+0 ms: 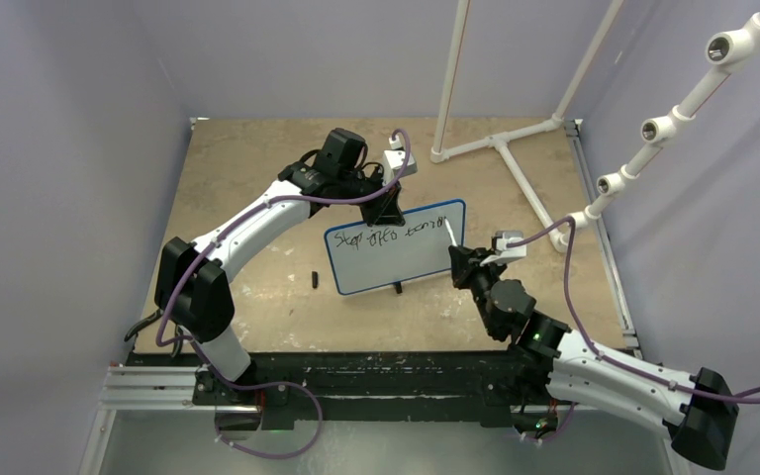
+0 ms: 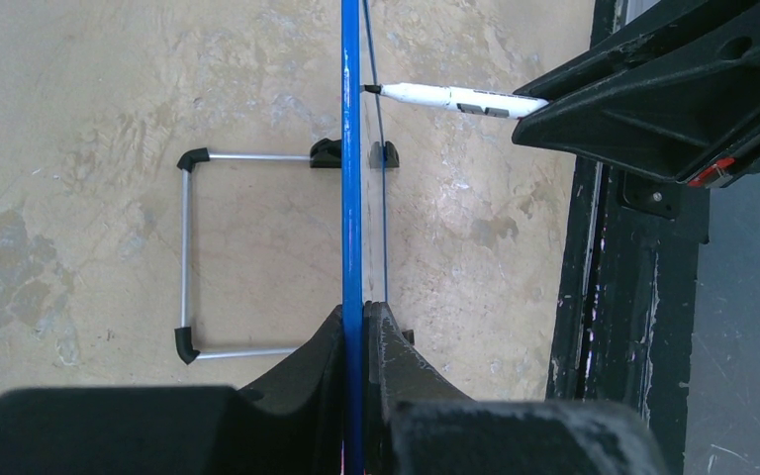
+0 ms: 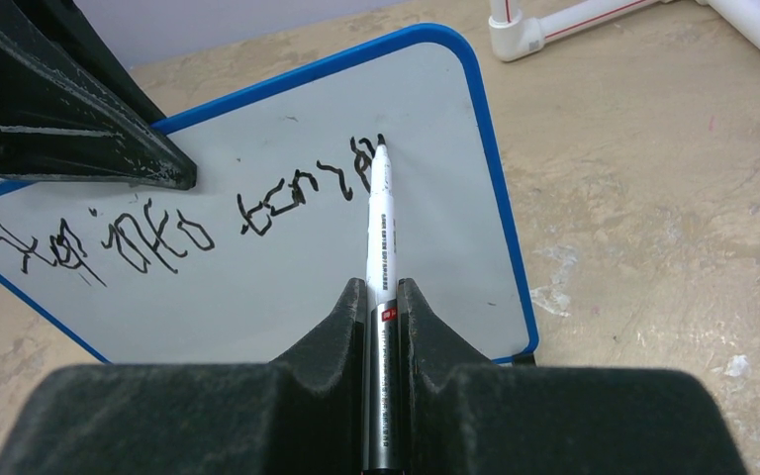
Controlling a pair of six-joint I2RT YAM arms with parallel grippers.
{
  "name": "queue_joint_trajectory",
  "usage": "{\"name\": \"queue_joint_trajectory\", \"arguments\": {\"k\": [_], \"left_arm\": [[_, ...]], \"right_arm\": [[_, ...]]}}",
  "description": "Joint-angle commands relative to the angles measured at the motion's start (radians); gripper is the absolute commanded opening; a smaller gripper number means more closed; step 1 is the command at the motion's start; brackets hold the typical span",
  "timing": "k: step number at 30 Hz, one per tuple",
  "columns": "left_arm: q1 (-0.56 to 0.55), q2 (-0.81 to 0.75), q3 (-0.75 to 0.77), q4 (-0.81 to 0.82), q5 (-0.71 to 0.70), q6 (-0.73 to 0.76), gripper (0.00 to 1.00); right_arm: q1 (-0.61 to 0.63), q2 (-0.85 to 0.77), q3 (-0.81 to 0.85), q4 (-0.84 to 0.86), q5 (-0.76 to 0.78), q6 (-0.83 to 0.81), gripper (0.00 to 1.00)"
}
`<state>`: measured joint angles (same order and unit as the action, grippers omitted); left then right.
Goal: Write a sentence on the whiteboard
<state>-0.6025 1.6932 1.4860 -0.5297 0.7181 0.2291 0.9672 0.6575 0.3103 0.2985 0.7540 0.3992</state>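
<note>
The whiteboard (image 1: pixel 397 247), white with a thin blue rim, stands tilted mid-table. My left gripper (image 1: pixel 386 210) is shut on its top edge; the left wrist view shows the blue rim (image 2: pixel 351 148) edge-on between the jaws. One line of black handwritten sentence (image 1: pixel 388 236) runs across the board's top, also in the right wrist view (image 3: pixel 168 223). My right gripper (image 1: pixel 462 259) is shut on a white marker (image 3: pixel 380 233). The marker's black tip touches the board at the end of the writing near the upper right corner. The marker shows in the left wrist view (image 2: pixel 450 97) too.
A small black marker cap (image 1: pixel 314 278) lies on the table left of the board. The board's wire stand (image 2: pixel 188 257) rests behind it. A white PVC pipe frame (image 1: pixel 500 139) stands at the back right. A black rail (image 1: pixel 356 376) runs along the near edge.
</note>
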Motion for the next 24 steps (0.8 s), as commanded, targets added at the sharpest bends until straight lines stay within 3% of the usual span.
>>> {"name": "queue_joint_trajectory", "arguments": {"k": [1, 14, 24], "left_arm": [[-0.009, -0.017, -0.027, -0.064, 0.02, 0.029, 0.0], [-0.009, -0.017, -0.027, -0.063, 0.021, 0.029, 0.0], [-0.008, -0.012, -0.027, -0.063, 0.021, 0.03, 0.0]], "right_arm": [[-0.005, 0.009, 0.029, 0.011, 0.025, -0.003, 0.0], [-0.005, 0.004, 0.026, -0.041, 0.003, 0.046, 0.0], [-0.004, -0.139, 0.004, 0.015, -0.002, -0.033, 0.0]]}}
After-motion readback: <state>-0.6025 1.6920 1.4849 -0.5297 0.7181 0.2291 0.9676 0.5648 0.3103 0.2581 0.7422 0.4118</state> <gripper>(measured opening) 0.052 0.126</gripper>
